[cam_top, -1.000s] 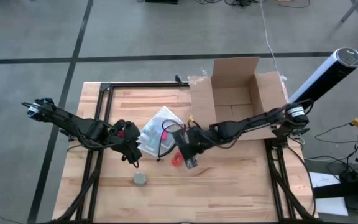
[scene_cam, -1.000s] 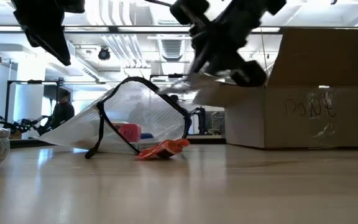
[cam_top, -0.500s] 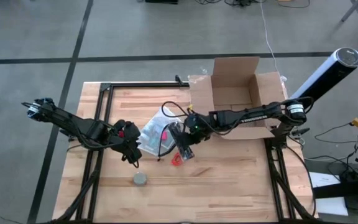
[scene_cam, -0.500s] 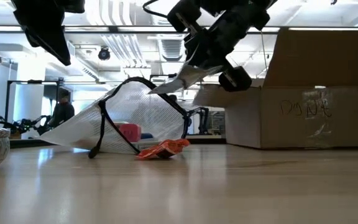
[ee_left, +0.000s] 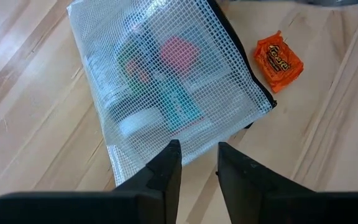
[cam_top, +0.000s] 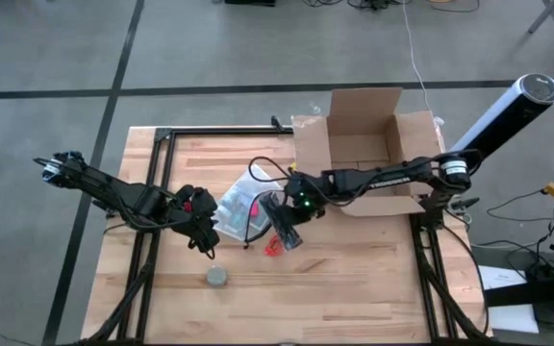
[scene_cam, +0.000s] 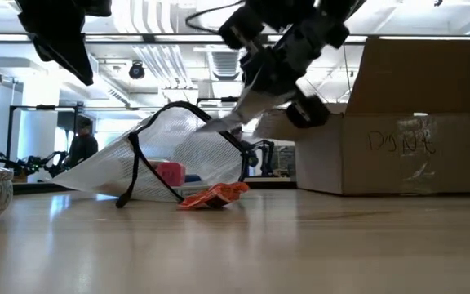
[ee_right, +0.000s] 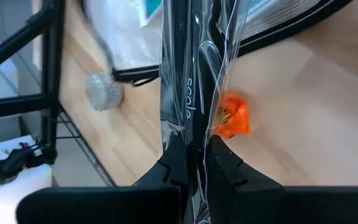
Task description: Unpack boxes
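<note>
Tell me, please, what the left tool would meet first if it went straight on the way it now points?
Probably the flat translucent white mesh zip pouch: the left tool points at its near edge, with bare wooden table between. Depth is unclear.

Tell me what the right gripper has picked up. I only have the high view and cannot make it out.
Observer: The right wrist view shows the right gripper shut on a clear plastic packet with a dark item inside.
Operator: Say whether it is off the table.
Observer: In the low view the packet is held up off the table, by the top of the mesh pouch, with the cardboard box standing behind.
Operator: Report the left gripper.
Observer: The left wrist view shows the left gripper above the pouch, its fingers slightly apart with nothing between them.
</note>
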